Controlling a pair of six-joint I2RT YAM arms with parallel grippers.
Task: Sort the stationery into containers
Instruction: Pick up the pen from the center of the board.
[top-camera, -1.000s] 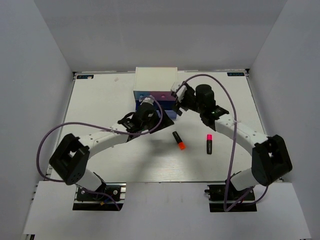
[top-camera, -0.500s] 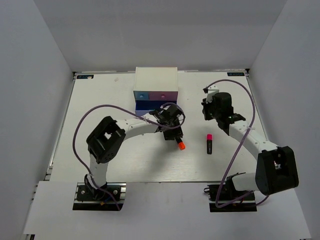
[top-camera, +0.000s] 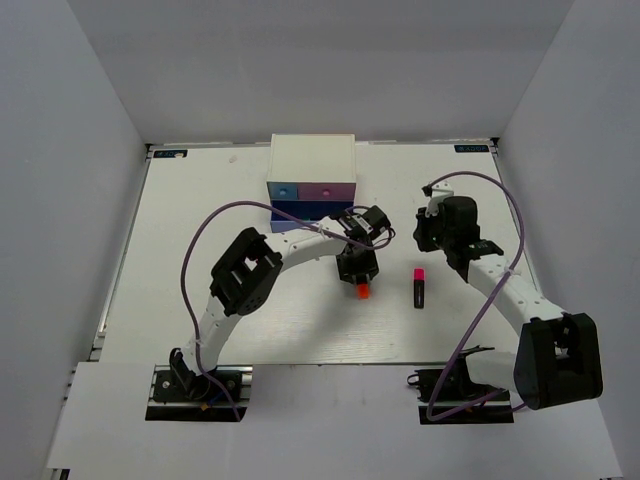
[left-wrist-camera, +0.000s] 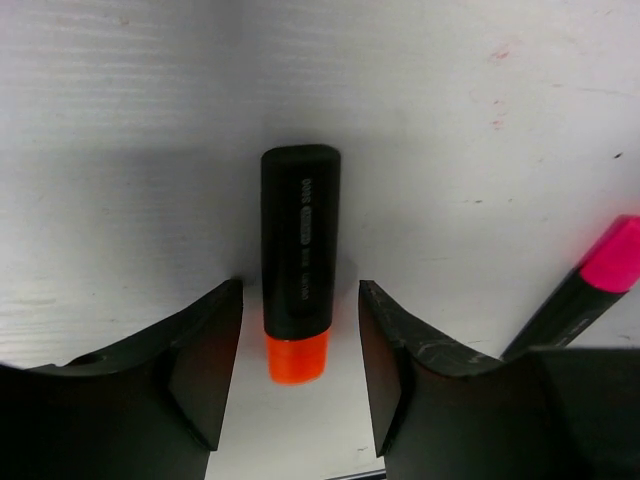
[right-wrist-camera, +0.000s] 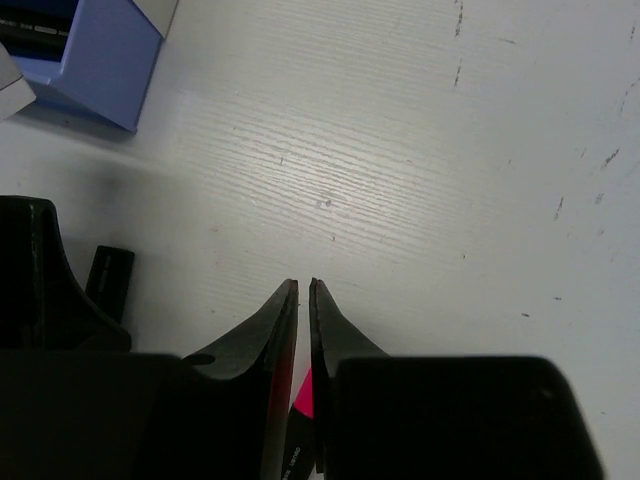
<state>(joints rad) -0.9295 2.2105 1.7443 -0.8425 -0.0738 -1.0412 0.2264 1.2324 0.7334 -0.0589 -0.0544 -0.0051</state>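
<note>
A white, faintly scuffed rectangular tabletop (top-camera: 170, 200) sits boxed in by 3 plain pale grey walls (top-camera: 320, 60), evenly lit, soft shadows only.

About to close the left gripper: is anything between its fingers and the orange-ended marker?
No. The left wrist view shows the left gripper open astride the orange-ended marker, with only narrow strips of bare table between each finger and its black barrel.

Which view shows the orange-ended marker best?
The left wrist view: the whole orange marker lies large between the fingers of the open left pincer. The top view shows only its orange tip; the right wrist view, only a black end.
</note>
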